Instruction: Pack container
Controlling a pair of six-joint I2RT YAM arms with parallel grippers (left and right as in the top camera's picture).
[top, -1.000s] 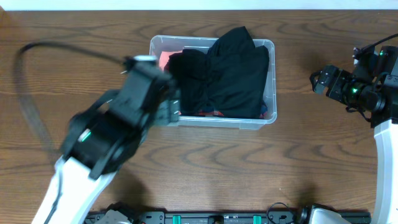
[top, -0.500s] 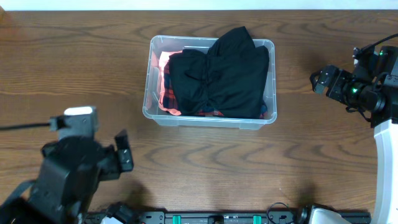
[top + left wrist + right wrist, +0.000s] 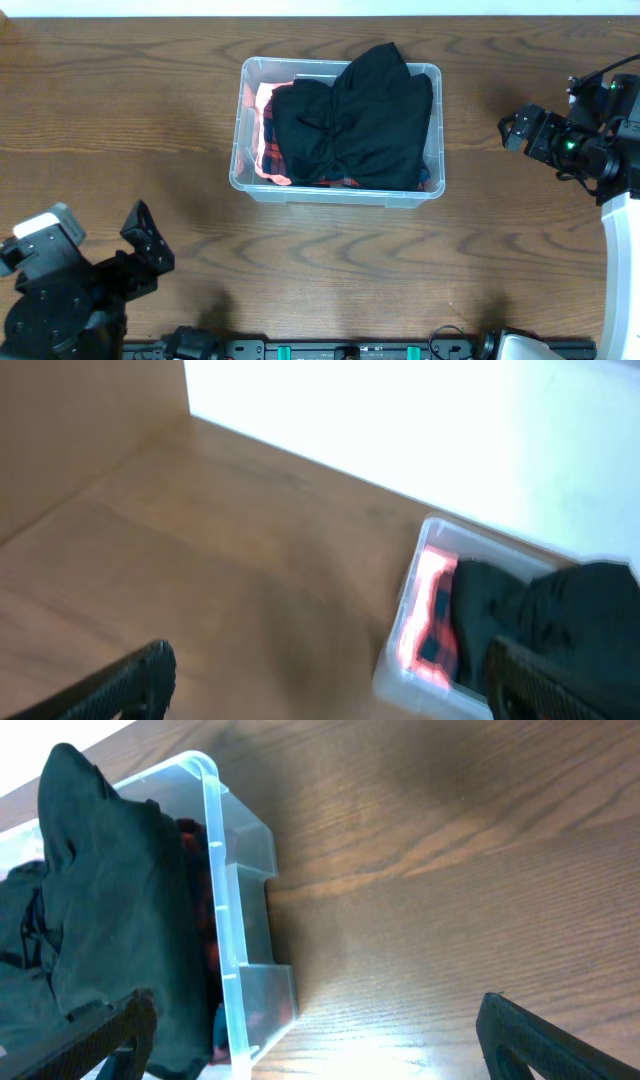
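The clear plastic container (image 3: 248, 120) stands at the table's middle back, filled with black clothing (image 3: 355, 120) over a red plaid garment (image 3: 266, 140). It also shows in the left wrist view (image 3: 400, 655) and the right wrist view (image 3: 240, 920). My left gripper (image 3: 145, 240) is open and empty at the front left, well away from the container; in its own view (image 3: 325, 690) only its left finger is over bare wood. My right gripper (image 3: 512, 130) is open and empty at the right, apart from the container; its fingers (image 3: 315, 1040) are spread wide.
The wooden table (image 3: 120, 120) surrounds the container. A black rail with green clips (image 3: 350, 350) runs along the front edge. A wooden wall panel (image 3: 80, 430) shows at the left in the left wrist view.
My left arm has pulled back from the container's left front corner to the table's front left. The red plaid garment now shows in the container. The right arm has not moved.
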